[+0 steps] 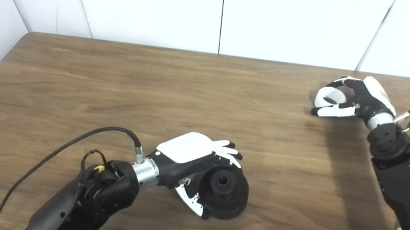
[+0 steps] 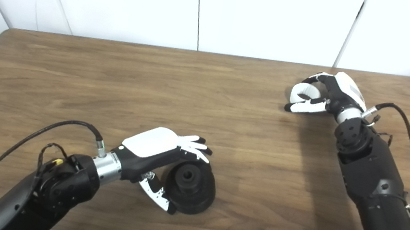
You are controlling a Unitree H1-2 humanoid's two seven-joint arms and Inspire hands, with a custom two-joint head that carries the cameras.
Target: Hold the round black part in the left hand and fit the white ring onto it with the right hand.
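Left hand [image 1: 198, 159] grips round black part [image 1: 223, 193] near front of wooden worktop [image 1: 151, 90], fingers over its top, thumb at lower edge. Right hand [image 1: 355, 99] far right, well apart, closed around white ring [image 1: 330, 97], low over worktop.

Both arms are bulky matte black with rounded joints and a short silver wrist collar. The left hand [image 1: 192, 158] and right hand [image 1: 359, 99] wear glossy white back shells over mostly white fingers. A black cable [image 1: 72, 145] loops into each wrist; a yellow tag [image 1: 99, 168] marks the left forearm.
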